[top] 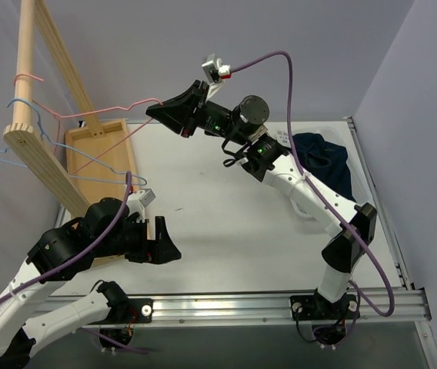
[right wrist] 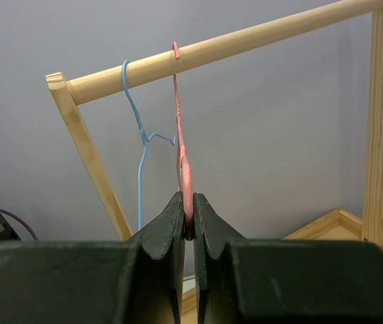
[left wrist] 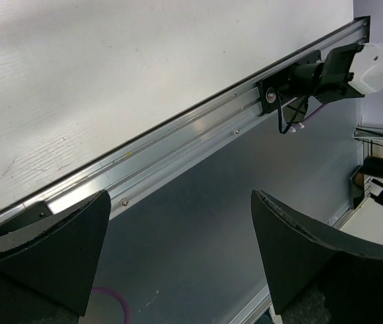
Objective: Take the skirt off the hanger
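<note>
The skirt lies in the white basket at the back right. The light-blue wire hanger [top: 20, 114] hangs bare by its hook on the wooden rod [top: 27, 54]; in the right wrist view the hanger [right wrist: 139, 175] sits left of a pink wire hanger [right wrist: 179, 128]. My right gripper [top: 154, 110] is raised at the rack and shut on the pink hanger's end corner, which is pinched between its fingers [right wrist: 187, 200]. My left gripper [top: 166, 244] is low near the table's front left, open and holding nothing [left wrist: 179, 194].
The wooden rack's base tray [top: 103, 146] stands at the back left, with slanted posts [top: 45, 165] rising from it. The dark navy skirt [top: 322, 160] lies crumpled at the back right. The aluminium front rail [left wrist: 178, 145] passes under my left gripper.
</note>
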`<state>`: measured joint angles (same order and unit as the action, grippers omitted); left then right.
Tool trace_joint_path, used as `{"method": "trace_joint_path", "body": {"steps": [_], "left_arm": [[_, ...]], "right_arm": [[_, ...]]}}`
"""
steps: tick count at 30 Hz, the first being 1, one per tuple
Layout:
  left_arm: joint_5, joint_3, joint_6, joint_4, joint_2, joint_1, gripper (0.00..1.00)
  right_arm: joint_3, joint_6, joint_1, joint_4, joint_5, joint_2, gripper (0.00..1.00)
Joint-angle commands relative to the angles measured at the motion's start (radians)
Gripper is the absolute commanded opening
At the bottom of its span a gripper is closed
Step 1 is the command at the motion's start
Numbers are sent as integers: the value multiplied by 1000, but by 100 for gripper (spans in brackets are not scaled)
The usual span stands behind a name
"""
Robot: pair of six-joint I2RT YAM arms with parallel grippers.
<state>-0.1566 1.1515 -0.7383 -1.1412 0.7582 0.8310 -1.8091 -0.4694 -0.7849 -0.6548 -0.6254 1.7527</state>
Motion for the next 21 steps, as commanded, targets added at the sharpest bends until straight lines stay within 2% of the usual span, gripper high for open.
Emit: {"method": "trace_joint_path", "body": {"steps": [1,8,13,16,18,21], "left_arm": [[-3,-9,-32,52,-11,5,94],[-9,-21,-29,67,-10,6,94],[-9,-33,-29,83,-17,5,94],[-12,-47,-29,98,-17,5,94],[-24,-58,-29,113,-14,5,94],[-29,-61,-29,124,-10,5,94]], "right_arm": [[52,-23,22,-56,47,-81,0],[21,-57,21,90,47,-59,0],[20,-54,29,178,38,-51,14],[77,-45,32,182,13,-68,24],[126,-44,39,149,-10,-90,35],[165,-23,53,161,-7,-84,40]]}}
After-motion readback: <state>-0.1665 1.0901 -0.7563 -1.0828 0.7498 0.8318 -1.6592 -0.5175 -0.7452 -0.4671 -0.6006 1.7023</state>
